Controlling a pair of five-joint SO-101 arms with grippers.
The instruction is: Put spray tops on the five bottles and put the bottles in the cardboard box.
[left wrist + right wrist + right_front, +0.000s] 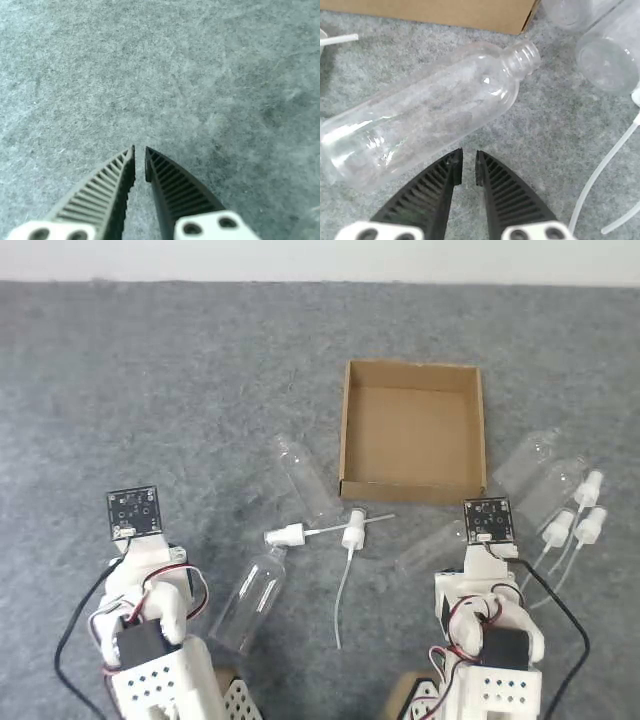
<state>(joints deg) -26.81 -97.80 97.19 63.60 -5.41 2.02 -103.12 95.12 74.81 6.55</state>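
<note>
The cardboard box is seen open at the far middle of the grey surface, and all five bottles lie outside it, on their sides and uncapped. The first bottle lies just left of the box's near corner. The second bottle lies closer in, beside the left arm. The third bottle lies just ahead of the right arm. The fourth bottle and fifth bottle lie together by the box's right wall.

Two loose spray tops lie between the first and second bottles, their thin tubes trailing. A cluster of three spray tops lies at the right, near the fifth bottle.

The left gripper is held over bare surface, its fingers drawn almost together with only a thin slit between them and nothing gripped. The right gripper is set the same way, gripping nothing, its tips just beside the third bottle; contact with it appears unlikely but cannot be confirmed.
</note>
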